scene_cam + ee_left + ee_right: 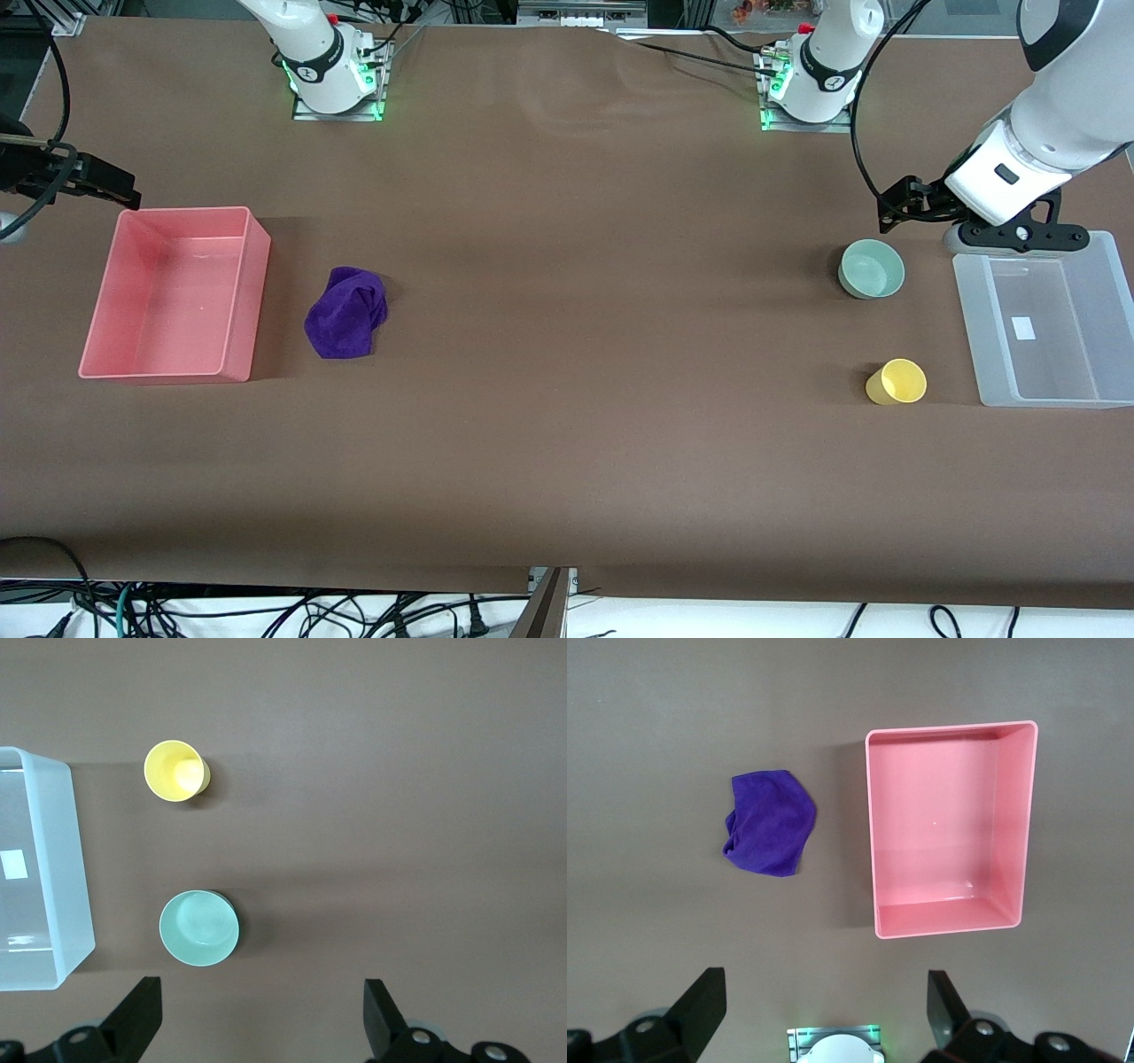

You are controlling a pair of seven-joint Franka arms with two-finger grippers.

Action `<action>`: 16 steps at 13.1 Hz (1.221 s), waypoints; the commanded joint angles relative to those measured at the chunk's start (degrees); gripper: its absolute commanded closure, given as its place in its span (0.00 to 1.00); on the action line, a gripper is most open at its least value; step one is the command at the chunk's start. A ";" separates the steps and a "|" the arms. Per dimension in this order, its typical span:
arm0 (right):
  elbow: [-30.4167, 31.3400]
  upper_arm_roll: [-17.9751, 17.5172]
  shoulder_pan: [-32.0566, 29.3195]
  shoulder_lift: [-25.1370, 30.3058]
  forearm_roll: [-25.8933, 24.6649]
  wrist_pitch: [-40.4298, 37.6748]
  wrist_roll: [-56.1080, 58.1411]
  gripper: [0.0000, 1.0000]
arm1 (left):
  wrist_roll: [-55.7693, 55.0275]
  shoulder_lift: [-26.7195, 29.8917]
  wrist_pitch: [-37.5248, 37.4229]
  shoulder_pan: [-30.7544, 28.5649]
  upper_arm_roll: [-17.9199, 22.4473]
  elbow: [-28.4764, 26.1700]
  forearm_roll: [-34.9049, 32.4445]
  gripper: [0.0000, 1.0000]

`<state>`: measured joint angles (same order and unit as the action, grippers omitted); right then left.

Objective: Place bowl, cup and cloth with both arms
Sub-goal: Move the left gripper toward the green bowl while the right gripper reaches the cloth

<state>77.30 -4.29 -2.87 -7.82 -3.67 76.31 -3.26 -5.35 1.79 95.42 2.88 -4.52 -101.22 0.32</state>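
Note:
The mint-green bowl (872, 268) stands upright beside the clear bin, and also shows in the left wrist view (199, 928). The yellow cup (897, 382) stands nearer the front camera than the bowl, open end up (177, 771). The purple cloth (345, 313) lies bunched beside the pink bin (771, 822). My left gripper (902, 208) hangs high over bare table next to the bowl, open and empty (261, 1014). My right gripper (97, 182) hangs high over the table near the pink bin's corner, open and empty (824, 1001).
A clear plastic bin (974, 319) sits at the left arm's end of the table (75, 868). A pink bin (257, 266) sits at the right arm's end (873, 833). The right arm's base (833, 1047) shows under its gripper. Brown tabletop lies between cloth and bowl.

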 commanded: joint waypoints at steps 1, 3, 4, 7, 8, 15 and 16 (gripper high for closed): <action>0.31 -0.19 -0.12 0.52 0.50 0.41 0.36 0.00 | -0.19 0.23 -1.38 0.11 -0.05 0.94 0.74 0.00; 0.13 -0.28 -0.12 0.43 0.68 0.33 0.44 0.00 | -0.19 0.31 -1.38 0.11 -0.05 0.94 0.74 0.00; 0.04 -0.28 -0.12 0.35 0.68 0.33 0.53 0.00 | -0.19 0.23 -1.38 0.11 -0.05 0.94 0.74 0.00; 0.04 -0.19 -0.21 0.34 0.68 0.41 0.53 0.00 | 0.60 0.23 -2.86 0.11 0.04 0.94 0.74 0.00; 0.04 -0.19 -0.21 0.34 0.68 0.50 0.53 0.00 | 0.86 0.23 -3.13 0.11 0.04 0.94 0.74 0.00; 0.04 -0.11 -0.29 -0.09 0.77 0.68 0.44 0.00 | 4.71 -1.00 -9.02 0.29 -1.36 -0.37 -6.02 0.00; 0.13 -0.19 -0.21 -0.18 1.20 0.94 -0.08 0.00 | 8.04 -1.61 -10.16 -0.06 -1.45 -0.82 -6.03 0.00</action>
<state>77.30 -4.37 -2.87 -7.94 -3.47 76.51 -3.26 -2.04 1.02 87.09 2.98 -5.29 -101.70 -4.14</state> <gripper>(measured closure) 0.000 0.000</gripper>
